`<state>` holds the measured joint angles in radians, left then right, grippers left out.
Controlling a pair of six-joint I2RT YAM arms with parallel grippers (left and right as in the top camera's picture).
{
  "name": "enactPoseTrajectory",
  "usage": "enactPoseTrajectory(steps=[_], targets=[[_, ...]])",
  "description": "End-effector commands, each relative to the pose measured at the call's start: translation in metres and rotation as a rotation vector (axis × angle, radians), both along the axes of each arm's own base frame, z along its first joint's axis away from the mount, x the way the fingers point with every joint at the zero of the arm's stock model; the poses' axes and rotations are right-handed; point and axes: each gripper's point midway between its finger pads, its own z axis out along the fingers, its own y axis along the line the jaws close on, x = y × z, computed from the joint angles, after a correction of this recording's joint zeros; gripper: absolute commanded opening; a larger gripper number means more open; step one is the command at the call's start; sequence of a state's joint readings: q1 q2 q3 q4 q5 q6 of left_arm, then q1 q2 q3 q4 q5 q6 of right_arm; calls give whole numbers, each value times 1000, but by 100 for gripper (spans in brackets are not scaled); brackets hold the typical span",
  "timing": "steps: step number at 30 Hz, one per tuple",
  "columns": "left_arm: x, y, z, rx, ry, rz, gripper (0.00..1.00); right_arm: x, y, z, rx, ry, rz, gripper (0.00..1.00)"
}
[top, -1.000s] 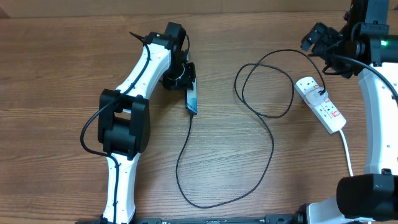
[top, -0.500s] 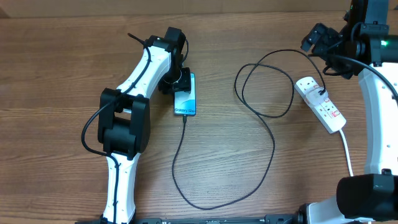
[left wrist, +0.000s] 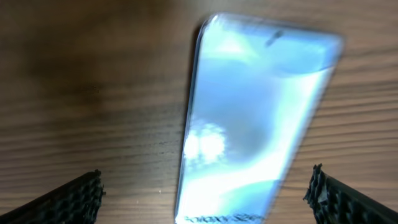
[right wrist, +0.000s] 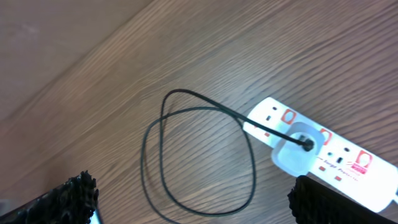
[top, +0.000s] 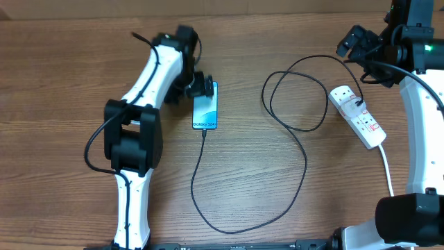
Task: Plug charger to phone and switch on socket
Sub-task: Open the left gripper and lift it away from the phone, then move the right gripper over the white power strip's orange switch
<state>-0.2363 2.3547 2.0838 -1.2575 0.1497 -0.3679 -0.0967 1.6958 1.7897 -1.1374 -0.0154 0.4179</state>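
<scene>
Overhead looks straight down; left wrist close above the phone (left wrist: 249, 118), right wrist higher over the socket (right wrist: 354, 168).

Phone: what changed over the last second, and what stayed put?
The phone went from tilted on edge in the left pincer to lying flat, screen up. The left pincer let go, now open, and backed off slightly. The charger loop, the socket and the right pincer stayed put.

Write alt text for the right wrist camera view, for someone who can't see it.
A white socket strip with red switches lies at lower right on a wooden table, a white adapter plugged in, its black charger cable looping leftward. Open fingertips of the right gripper frame the bottom corners.
</scene>
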Motion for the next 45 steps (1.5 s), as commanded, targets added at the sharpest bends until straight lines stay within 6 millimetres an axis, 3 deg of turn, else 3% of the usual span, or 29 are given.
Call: enactPoseTrajectory(steps=[1,5,9,11,12,15,21,27,32,39,45], targets=[[22,-5,92,-97,-191,21,100,4,-17,-10,-77,28,-52,100],[11,4,184,-105,-370,-4,99,5,-30,-14,-143,45,-95,100],[-39,42,263,10,-505,41,100,9,-39,-10,-172,21,-128,100],[-58,56,283,37,-536,61,100,12,-41,-8,-151,1,-165,100],[-79,67,298,42,-546,79,99,14,-43,-7,-130,-13,-200,100],[-106,84,308,61,-528,111,100,15,-41,-7,-123,-16,-198,100],[-130,105,307,91,-493,164,99,9,-42,-11,-142,16,-176,100],[-173,131,278,207,-412,296,99,0,-51,-15,-168,55,-164,100],[-198,118,245,109,-437,276,100,-5,-73,-15,-166,60,-215,100],[-201,108,199,-31,-596,368,100,-13,-102,-15,-165,66,-286,100],[-201,108,157,-50,-549,468,100,-17,-110,-15,-164,71,-306,100]])
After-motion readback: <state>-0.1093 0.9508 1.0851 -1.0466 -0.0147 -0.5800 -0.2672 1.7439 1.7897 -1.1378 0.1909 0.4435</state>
